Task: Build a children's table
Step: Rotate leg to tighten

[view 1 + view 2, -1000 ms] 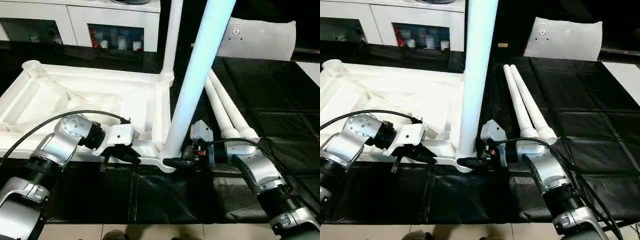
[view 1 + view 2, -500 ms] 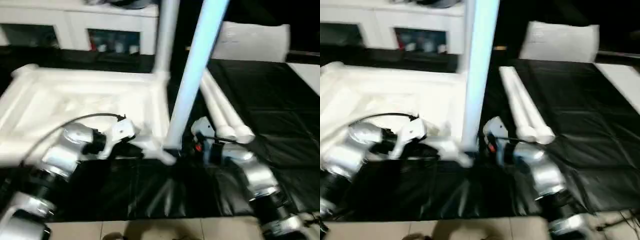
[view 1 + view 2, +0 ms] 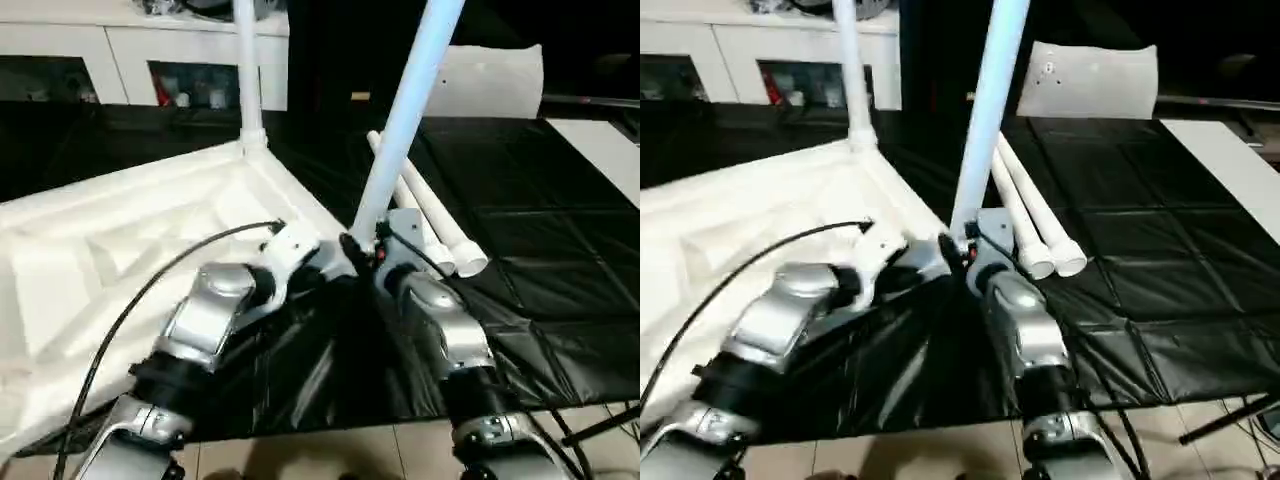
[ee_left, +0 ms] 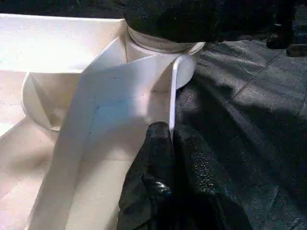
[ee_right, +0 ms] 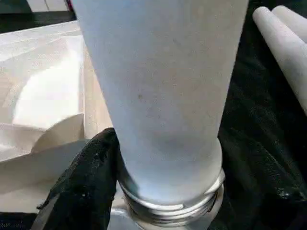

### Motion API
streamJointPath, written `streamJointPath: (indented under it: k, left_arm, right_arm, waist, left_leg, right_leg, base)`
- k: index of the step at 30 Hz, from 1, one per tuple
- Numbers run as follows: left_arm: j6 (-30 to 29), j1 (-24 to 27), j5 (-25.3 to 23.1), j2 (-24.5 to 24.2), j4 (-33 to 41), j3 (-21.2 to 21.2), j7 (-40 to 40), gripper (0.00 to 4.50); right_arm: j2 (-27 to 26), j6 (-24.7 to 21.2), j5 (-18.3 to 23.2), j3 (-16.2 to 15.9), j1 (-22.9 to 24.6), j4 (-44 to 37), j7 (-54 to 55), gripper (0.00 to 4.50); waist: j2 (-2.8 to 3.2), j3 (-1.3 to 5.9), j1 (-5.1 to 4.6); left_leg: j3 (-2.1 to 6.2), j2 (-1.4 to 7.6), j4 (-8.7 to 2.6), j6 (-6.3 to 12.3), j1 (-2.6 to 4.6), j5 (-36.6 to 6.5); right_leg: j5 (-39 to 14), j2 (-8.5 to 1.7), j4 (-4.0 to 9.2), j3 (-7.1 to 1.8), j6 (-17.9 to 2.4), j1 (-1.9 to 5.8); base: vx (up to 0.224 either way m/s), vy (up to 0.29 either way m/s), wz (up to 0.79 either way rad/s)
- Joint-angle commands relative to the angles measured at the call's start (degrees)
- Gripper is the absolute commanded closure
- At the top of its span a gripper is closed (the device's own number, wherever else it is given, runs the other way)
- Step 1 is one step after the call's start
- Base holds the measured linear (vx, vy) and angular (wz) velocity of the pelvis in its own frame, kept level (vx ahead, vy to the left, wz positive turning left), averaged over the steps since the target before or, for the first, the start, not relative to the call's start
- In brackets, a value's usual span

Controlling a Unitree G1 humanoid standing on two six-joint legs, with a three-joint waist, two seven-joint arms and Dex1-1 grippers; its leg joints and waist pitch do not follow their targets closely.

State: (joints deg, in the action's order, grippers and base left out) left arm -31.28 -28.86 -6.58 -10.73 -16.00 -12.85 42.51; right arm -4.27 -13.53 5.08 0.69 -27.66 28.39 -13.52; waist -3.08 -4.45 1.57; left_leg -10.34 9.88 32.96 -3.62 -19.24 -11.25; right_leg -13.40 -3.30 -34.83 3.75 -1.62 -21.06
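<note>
The children's table tabletop (image 3: 120, 230) lies underside up on the left, its ribs showing. One white leg (image 3: 246, 70) stands in its far corner socket. A second leg (image 3: 405, 110) rises, leaning right, from the near corner. My right gripper (image 3: 362, 250) is shut on this leg's base; the right wrist view shows a black finger (image 5: 88, 182) against the leg (image 5: 158, 86) just above its collar. My left gripper (image 3: 322, 262) is shut on the tabletop's thin rim (image 4: 171, 96) beside that socket. Two loose legs (image 3: 430, 210) lie side by side behind my right gripper.
A black mat (image 3: 540, 220) covers the work surface. A white bag (image 3: 495, 80) lies at the back right and a white cabinet (image 3: 130, 50) stands behind. My left arm's cable (image 3: 150, 290) loops over the tabletop. Pale floor (image 3: 300, 450) shows at the front edge.
The camera has shifted. The tabletop has also turned, its near corner with the leg swinging away from the front edge toward the loose legs. Both grippers went with it, grips unchanged.
</note>
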Motion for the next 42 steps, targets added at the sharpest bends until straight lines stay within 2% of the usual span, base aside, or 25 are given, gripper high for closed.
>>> streamJointPath:
  k: [1,2,4,5,6,7,8,9,10,11,12,16,19,22,24,26,29,34,36,39,42]
  left_arm:
    - [1.23,-1.47,-0.69,0.59,-1.47,-2.71,-1.77,4.5]
    - [1.64,-1.08,-0.78,-0.68,-1.33,-2.74,-0.65,4.5]
    - [3.88,-0.02,-0.7,-3.86,-1.13,-2.85,2.49,4.5]
    - [3.88,-0.02,-0.7,-3.86,-1.13,-2.85,2.49,4.5]
    - [4.41,0.35,-0.52,-4.71,-1.0,-2.82,3.36,4.5]
    - [5.79,0.84,-0.41,-5.84,-1.04,-2.7,4.57,4.5]
    - [6.3,1.16,-0.32,-6.69,-1.12,-2.51,5.36,4.5]
    - [8.77,1.71,-0.04,-8.77,-1.52,-2.69,7.9,4.5]
    - [10.03,2.06,0.31,-10.17,-1.78,-2.95,9.59,4.5]
    - [10.67,2.28,0.55,-10.95,-1.87,-3.15,10.46,4.5]
    - [13.85,2.59,0.93,-12.95,-2.36,-4.02,13.35,4.5]
    - [17.06,2.74,2.01,-15.17,-2.96,-4.56,17.59,4.5]
    - [22.65,1.59,1.65,-19.49,-5.7,-6.92,25.12,4.5]
    - [24.17,0.71,1.33,-20.37,-7.1,-7.53,26.67,4.5]
    - [25.29,-0.28,2.82,-20.89,-7.99,-8.04,30.83,4.5]
    - [26.55,-0.84,3.68,-21.38,-8.18,-8.63,34.19,4.5]
    - [28.39,-2.24,3.98,-22.24,-8.53,-10.38,39.14,4.5]
    - [30.55,-4.04,4.36,-22.41,-9.2,-12.67,44.57,4.5]
    - [31.24,-4.59,3.95,-22.1,-9.64,-13.08,45.47,4.5]
    - [32.5,-5.47,3.35,-21.59,-10.87,-13.49,46.0,4.5]
    - [33.78,-6.31,2.93,-21.24,-12.38,-13.76,46.51,4.5]
  right_arm:
    - [-4.82,-1.63,2.56,-5.42,1.15,0.92,-5.98,1.08]
    - [-3.89,-1.23,2.45,-5.22,1.57,0.38,-6.88,1.08]
    - [-0.97,0.39,1.97,-5.26,2.68,-0.96,-8.89,0.73]
    - [-0.97,0.39,1.97,-5.26,2.68,-0.96,-8.89,0.73]
    - [0.15,0.74,1.98,-5.35,3.09,-1.53,-9.84,0.63]
    - [1.67,1.32,1.98,-5.24,3.68,-2.4,-11.32,0.52]
    - [2.9,1.72,2.1,-5.11,4.17,-3.18,-12.75,0.52]
    - [5.61,2.41,2.82,-4.75,5.18,-5.11,-16.24,0.43]
    - [7.39,2.59,3.64,-4.27,5.74,-6.41,-18.74,0.3]
    - [8.35,2.66,4.11,-3.97,6.07,-7.16,-20.14,0.21]
    - [10.87,3.16,4.65,-3.78,6.61,-8.49,-23.78,0.15]
    - [14.47,3.65,5.26,-3.77,6.95,-9.76,-28.81,0.04]
    - [20.61,5.1,6.33,-5.53,6.39,-10.85,-38.03,0.04]
    - [22.09,5.72,6.22,-6.55,5.96,-11.04,-40.9,0.04]
    - [23.67,5.82,6.52,-7.7,4.84,-10.18,-45.44,0.04]
    - [24.54,6.56,5.9,-9.0,4.1,-9.45,-48.17,0.04]
    - [25.36,7.99,5.02,-11.71,2.32,-7.64,-52.54,0.04]
    - [24.85,10.04,3.54,-14.43,-0.47,-3.66,-55.85,0.04]
    - [24.68,10.49,3.32,-15.19,-1.06,-2.89,-57.22,0.3]
    - [24.55,10.8,3.29,-16.41,-1.67,-2.22,-59.13,0.4]
    - [24.48,11.05,3.62,-17.44,-2.13,-1.56,-60.96,0.79]
  waist:
    - [0.68,2.05,-0.21]
    - [0.84,2.12,-0.19]
    - [0.64,2.38,-0.06]
    - [0.67,2.44,-0.04]
    - [0.85,2.69,-0.01]
    - [0.78,2.8,-0.07]
    - [0.98,2.91,0.19]
    - [0.85,3.18,0.36]
    - [0.82,3.09,0.3]
    - [0.76,3.1,0.32]
    - [0.84,3.22,0.24]
    - [0.86,3.29,0.33]
    - [0.85,3.16,0.37]
    - [0.74,2.94,0.4]
    - [0.76,2.96,0.45]
    - [0.53,2.95,0.51]
    - [0.6,3.12,0.77]
    - [0.64,3.16,1.93]
    - [0.58,3.19,2.1]
    - [0.55,3.2,2.29]
    - [0.53,3.22,2.59]
  left_leg:
    - [2.18,3.77,-4.9,-0.39,0.05,-17.75]
    - [2.28,3.83,-5.02,-0.21,-0.13,-17.0]
    - [1.97,3.73,-4.71,0.67,-0.33,-15.28]
    - [1.93,3.78,-4.65,0.91,-0.43,-14.24]
    - [1.83,3.77,-4.52,1.26,-0.69,-11.76]
    - [1.71,3.79,-4.44,1.58,-0.7,-10.69]
    - [1.49,3.73,-4.14,2.26,-0.69,-9.07]
    - [1.46,3.69,-3.96,3.1,-0.93,-6.28]
    - [1.37,3.64,-3.95,4.03,-1.16,-4.82]
    - [1.37,3.58,-3.86,4.39,-1.29,-4.63]
    - [1.41,3.64,-3.86,5.08,-1.17,-4.38]
    - [1.26,3.77,-3.65,5.68,-0.81,-3.38]
    - [1.2,3.75,-3.63,6.0,-0.73,-4.7]
    - [1.08,3.81,-3.73,5.05,-0.5,-7.1]
    - [1.16,3.88,-3.75,4.55,-0.54,-7.13]
    - [1.13,3.87,-3.7,4.7,-0.56,-6.31]
    - [0.99,3.94,-3.54,5.4,-0.37,-4.69]
    - [0.81,4.13,-3.47,5.67,-0.3,-3.55]
    - [0.85,4.2,-3.48,5.52,-0.45,-3.48]
    - [0.84,4.14,-3.45,5.3,-0.46,-3.86]
    - [0.8,4.15,-3.42,5.09,-0.38,-4.46]
  right_leg:
    - [-22.21,-5.74,5.98,-3.96,-6.65,0.37]
    - [-20.8,-5.74,5.79,-3.92,-6.99,0.55]
    - [-18.63,-5.87,5.65,-4.13,-7.73,0.79]
    - [-17.45,-5.89,5.48,-4.16,-8.09,0.86]
    - [-13.88,-5.74,5.05,-4.1,-8.96,1.13]
    - [-12.04,-5.58,4.83,-4.07,-9.41,1.15]
    - [-9.95,-5.63,4.85,-4.01,-9.82,1.15]
    - [-5.35,-5.56,4.25,-3.95,-10.77,1.56]
    - [-2.23,-5.3,3.99,-3.81,-11.45,1.71]
    - [-1.45,-5.31,3.89,-3.78,-11.6,1.84]
    - [-0.7,-5.35,3.83,-3.66,-12.49,1.91]
    - [2.0,-5.19,3.37,-3.66,-13.96,1.83]
    - [0.58,-5.17,3.55,-3.61,-14.18,1.83]
    - [-3.93,-5.35,3.88,-3.71,-13.92,1.65]
    - [-5.34,-5.47,3.96,-3.71,-13.98,1.69]
    - [-4.68,-5.44,3.79,-3.73,-14.18,1.67]
    - [-1.13,-5.38,3.31,-3.69,-15.25,1.54]
    - [0.63,-5.44,2.88,-3.52,-15.97,1.54]
    - [0.94,-5.58,2.76,-3.51,-15.98,1.67]
    - [0.45,-5.58,2.83,-3.48,-15.82,1.73]
    - [-0.85,-5.62,2.98,-3.54,-15.44,1.67]
  base:
    - [0.0,0.0,0.0]
    - [0.0,0.0,0.0]
    - [0.0,0.0,0.0]
    - [0.0,0.0,0.0]
    - [0.0,0.0,0.0]
    - [0.0,0.0,0.0]
    - [0.0,0.0,0.0]
    - [0.0,0.0,0.0]
    - [0.0,0.0,0.0]
    - [0.0,0.0,0.0]
    - [0.0,0.0,0.0]
    - [0.0,0.0,0.0]
    - [0.0,0.0,0.0]
    - [0.0,0.0,0.0]
    - [0.0,0.0,0.0]
    - [0.0,0.0,0.0]
    - [0.0,0.0,0.0]
    - [0.0,0.0,0.0]
    - [0.0,0.0,0.0]
    - [0.0,0.0,0.0]
    - [0.0,0.0,0.0]
